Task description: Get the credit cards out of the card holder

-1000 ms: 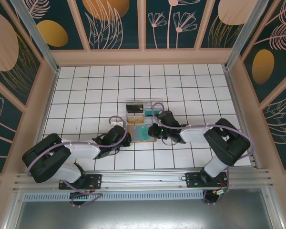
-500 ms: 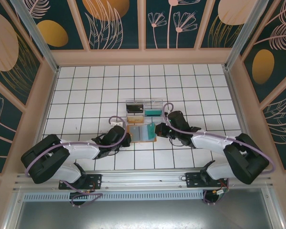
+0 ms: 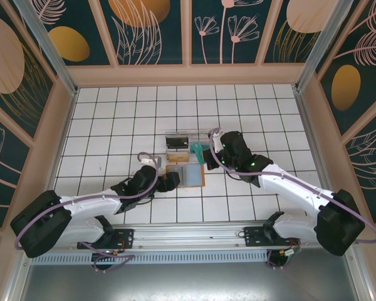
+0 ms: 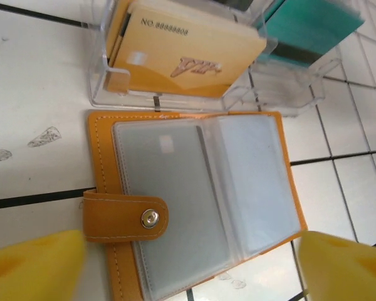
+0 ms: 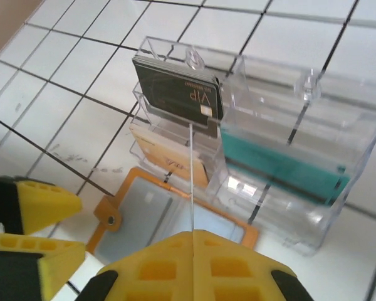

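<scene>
Open tan-orange leather-like card holder [image 4: 194, 200] looks light, floppy, slick-sleeved; its snap tab [image 4: 125, 217] at 9 o'clock is free of left gripper [image 4: 188, 266] (spread wide); right gripper [image 5: 192, 251] clamps thin card [image 5: 192, 182].

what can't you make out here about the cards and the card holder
- Left wrist view: the card holder has frosted pockets, so whether they hold anything is unclear.
- Right wrist view: the thin card in the right gripper is edge-on, so its face is unseen.
- Top view: the clear tray is too small to count what it holds.
</scene>
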Robot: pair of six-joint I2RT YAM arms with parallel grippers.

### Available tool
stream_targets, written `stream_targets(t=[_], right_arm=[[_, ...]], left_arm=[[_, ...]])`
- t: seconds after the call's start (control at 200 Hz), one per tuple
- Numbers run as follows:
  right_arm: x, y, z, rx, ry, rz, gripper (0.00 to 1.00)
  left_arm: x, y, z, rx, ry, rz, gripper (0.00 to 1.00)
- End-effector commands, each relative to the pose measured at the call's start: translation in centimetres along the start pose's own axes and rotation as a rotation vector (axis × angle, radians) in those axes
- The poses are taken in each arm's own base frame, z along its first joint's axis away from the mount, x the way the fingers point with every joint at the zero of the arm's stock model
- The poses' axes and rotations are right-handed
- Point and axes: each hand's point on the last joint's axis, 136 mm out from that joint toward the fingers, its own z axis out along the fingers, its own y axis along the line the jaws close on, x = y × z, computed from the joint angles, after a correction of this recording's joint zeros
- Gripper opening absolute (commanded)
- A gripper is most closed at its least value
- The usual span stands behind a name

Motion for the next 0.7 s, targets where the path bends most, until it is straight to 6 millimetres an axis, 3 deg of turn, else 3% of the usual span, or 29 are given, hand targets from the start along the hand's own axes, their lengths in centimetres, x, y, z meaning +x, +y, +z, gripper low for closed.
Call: stream_targets(t=[0.0, 0.12, 0.245, 0.495, 0.696], right_arm=[[-0.8, 0.0, -0.4, 0.037, 0.006, -0.277, 0.0], [-1.5, 0.3, -0.5, 0.063, -0.006, -0.496, 0.0], [-1.9, -0.7, 0.2, 0.132, 0.042, -0.671, 0.0], [-0.3, -1.9, 2.8, 0.168, 0.164, -1.027, 0.0], [0.0, -1.8, 4.0, 0.172, 0.199, -1.138, 0.0]], left_arm=[[-0.7, -0.4, -0.9, 0.037, -0.048, -0.007, 0.99], [-1.3, -0.3, -2.2, 0.056, -0.095, -0.012, 0.99], [-1.9, 0.0, -3.6, 0.072, -0.148, -0.02, 0.99], [-2.1, 1.1, -5.2, 0.079, -0.212, -0.043, 0.99], [-2.0, 1.7, -5.6, 0.072, -0.225, -0.048, 0.99]])
